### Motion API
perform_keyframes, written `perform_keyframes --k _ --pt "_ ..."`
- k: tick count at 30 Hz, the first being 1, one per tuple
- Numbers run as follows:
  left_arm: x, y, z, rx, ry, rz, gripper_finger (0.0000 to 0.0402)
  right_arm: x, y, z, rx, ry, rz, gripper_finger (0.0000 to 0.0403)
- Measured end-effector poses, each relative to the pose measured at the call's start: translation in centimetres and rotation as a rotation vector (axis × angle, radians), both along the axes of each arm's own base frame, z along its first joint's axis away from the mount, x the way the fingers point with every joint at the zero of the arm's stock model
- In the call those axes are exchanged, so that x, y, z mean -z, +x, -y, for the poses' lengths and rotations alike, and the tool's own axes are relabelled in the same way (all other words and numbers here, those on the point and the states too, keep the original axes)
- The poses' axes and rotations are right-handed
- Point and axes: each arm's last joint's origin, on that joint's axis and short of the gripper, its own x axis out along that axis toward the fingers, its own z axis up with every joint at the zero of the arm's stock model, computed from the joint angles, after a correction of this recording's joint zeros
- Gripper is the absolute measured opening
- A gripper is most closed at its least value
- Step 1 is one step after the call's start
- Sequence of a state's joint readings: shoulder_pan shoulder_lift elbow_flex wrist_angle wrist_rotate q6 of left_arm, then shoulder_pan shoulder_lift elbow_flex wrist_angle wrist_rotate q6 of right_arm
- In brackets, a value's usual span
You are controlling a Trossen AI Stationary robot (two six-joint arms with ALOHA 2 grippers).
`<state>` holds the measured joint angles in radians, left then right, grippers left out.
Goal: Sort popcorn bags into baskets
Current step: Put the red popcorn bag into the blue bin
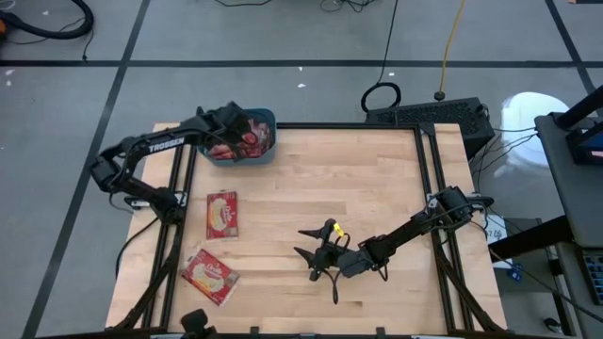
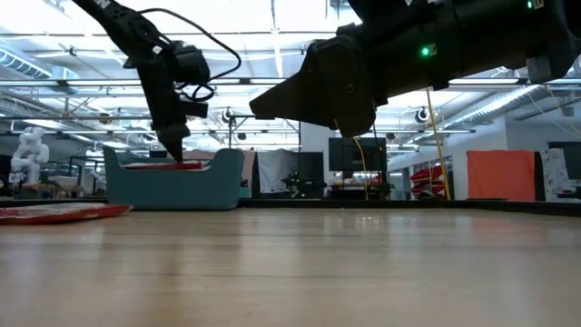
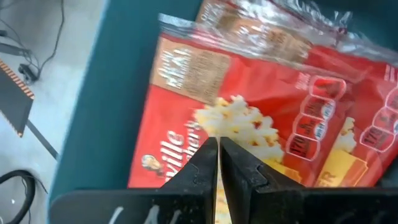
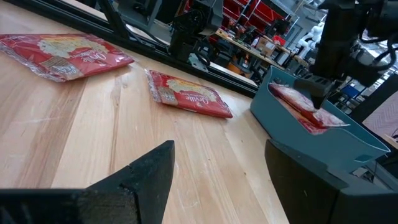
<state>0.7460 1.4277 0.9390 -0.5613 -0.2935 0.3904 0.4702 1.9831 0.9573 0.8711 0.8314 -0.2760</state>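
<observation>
Left gripper (image 3: 218, 163) fingers clenched above glossy red popcorn bags (image 1: 247, 139) inside the smooth teal basket (image 1: 265, 155); right gripper (image 1: 316, 252) fingers released.

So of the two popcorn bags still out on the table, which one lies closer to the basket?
The upper bag, lying square to the table edge, is closer to the teal basket. The other bag lies skewed near the front edge.

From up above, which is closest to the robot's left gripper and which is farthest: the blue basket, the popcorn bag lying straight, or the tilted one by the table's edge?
In the high view, from the left gripper:
1. Blue basket, far left corner; the gripper is over it.
2. Straight popcorn bag, left side, mid-table.
3. Tilted popcorn bag, left side, near the front edge.
</observation>
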Motion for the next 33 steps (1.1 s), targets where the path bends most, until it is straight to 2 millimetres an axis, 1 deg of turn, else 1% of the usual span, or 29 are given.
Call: perform_keyframes --k 9,11,14,16,19,22,25,28,33 --pt "-2.3 -1.0 0.7 -0.034 0.056 0.077 0.0026 0.0 0.0 0.0 0.0 0.002 0.0 0.0242" --pt "-3.0 -1.3 1.1 -0.05 0.055 0.115 0.0026 0.0 0.0 0.0 0.0 0.001 0.0 0.0242" --pt "-4.0 -1.8 2.3 -0.058 0.011 0.191 0.0026 0.0 0.0 0.0 0.0 0.001 0.0 0.0242" --pt "-4.7 -2.2 3.5 -0.053 -0.047 0.248 0.0026 0.0 0.0 0.0 0.0 0.002 0.0 0.0242" --pt "-5.2 -2.6 5.6 -0.037 -0.183 0.309 0.0026 0.0 0.0 0.0 0.001 0.002 0.001 0.0242" --pt "-5.0 -2.5 8.2 0.034 -0.276 0.329 0.0026 0.0 0.0 0.0 0.005 0.027 0.01 0.0242" --pt "-4.0 -2.5 11.1 0.117 -0.326 0.336 0.0026 0.0 0.0 0.0 0.001 0.054 0.019 0.0242" --pt "-2.9 -3.0 13.9 0.167 -0.375 0.346 0.0026 0.0 0.1 -0.1 -0.043 0.066 0.015 0.0242" --pt "-0.6 -3.9 17.6 0.231 -0.415 0.379 0.0026 -0.1 0.3 0.2 -0.054 0.077 0.027 0.0242"
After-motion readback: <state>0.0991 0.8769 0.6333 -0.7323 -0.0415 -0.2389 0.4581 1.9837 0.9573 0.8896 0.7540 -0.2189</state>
